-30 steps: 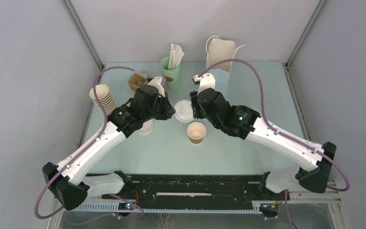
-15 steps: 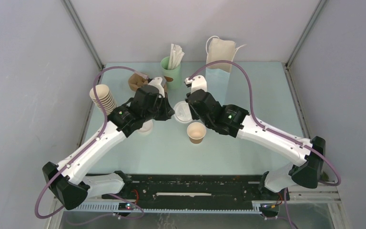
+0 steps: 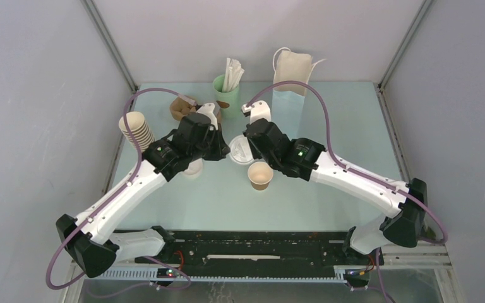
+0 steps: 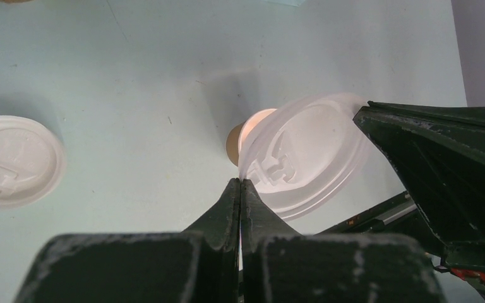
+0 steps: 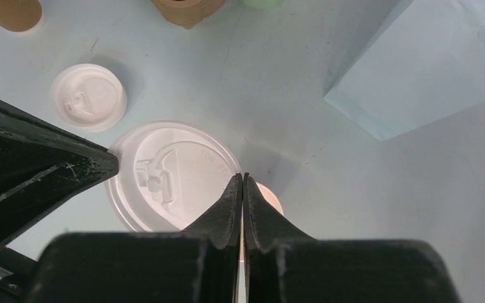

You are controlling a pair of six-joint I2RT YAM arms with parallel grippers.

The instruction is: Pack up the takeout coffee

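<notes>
We see the white lid (image 5: 164, 177) held off the counter (image 3: 215, 202) between both arms. The left gripper (image 4: 240, 186) is pinched fully closed on one edge of its rim. The right gripper (image 5: 243, 183) has its jaws drawn together on the opposite edge. The lid lies close to flat with its sip-tab face up, though the left wrist view shows a slight tilt.

The open kraft paper cup (image 3: 260, 175) stands upright on the counter with its mouth up and its long axis vertical. It sits just below the lid and off to the near side — toward the arm bases. In both wrist views only a sliver of its rim peeks past the lid's edge, so the two are not yet lined up.

The right gripper is the nearer one to the cup. We judge the lid has to shift nearward and level out before it can seat. A second lid (image 5: 88, 96) lies flat nearby; the paper bag (image 3: 292, 71) stands well apart at the back.
</notes>
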